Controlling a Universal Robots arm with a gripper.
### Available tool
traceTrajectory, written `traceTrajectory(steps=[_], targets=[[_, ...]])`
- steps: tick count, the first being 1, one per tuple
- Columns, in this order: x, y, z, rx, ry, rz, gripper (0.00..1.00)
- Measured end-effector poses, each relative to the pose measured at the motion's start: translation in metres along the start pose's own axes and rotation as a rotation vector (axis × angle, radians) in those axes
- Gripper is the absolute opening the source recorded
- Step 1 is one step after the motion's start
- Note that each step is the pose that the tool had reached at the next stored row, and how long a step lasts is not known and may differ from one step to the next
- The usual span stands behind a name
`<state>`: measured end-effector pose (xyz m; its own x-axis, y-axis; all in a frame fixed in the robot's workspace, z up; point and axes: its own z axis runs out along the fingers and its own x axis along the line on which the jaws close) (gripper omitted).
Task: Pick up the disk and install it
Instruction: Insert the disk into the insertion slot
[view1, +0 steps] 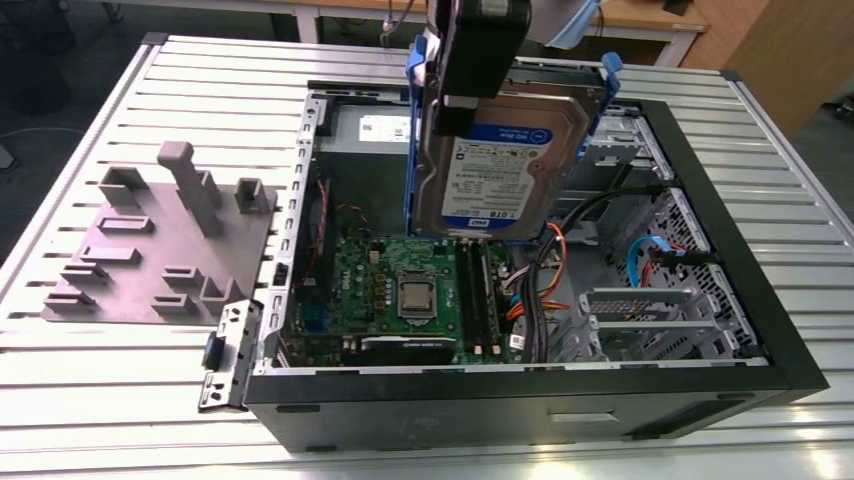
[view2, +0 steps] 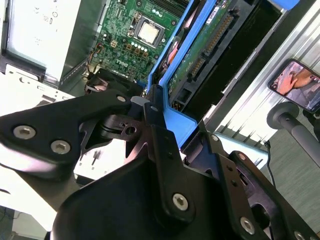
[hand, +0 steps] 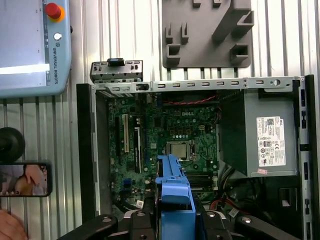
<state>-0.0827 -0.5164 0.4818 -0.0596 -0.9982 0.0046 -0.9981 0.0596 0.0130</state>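
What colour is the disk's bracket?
Bright blue; the disk's bracket shows best in first wrist view.

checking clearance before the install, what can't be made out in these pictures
1. Inside of the case behind the disk: exterior view, hidden by the disk.
2. Upper part of the gripper: exterior view, cut off by the top edge.
3. Gap under the disk's lower edge: first wrist view, covered by the blue bracket and gripper.

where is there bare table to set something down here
Bare table slats: in front of the grey fixture plate, and beside the computer case on the exterior view's right. Crowded: inside the case, cables and boards, the disk held above.
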Motion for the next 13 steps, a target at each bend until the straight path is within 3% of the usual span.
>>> traceTrajectory(steps=[13], targets=[[0.0031, -0.0002, 0.0, 0.0, 0.0, 0.0, 0.36]])
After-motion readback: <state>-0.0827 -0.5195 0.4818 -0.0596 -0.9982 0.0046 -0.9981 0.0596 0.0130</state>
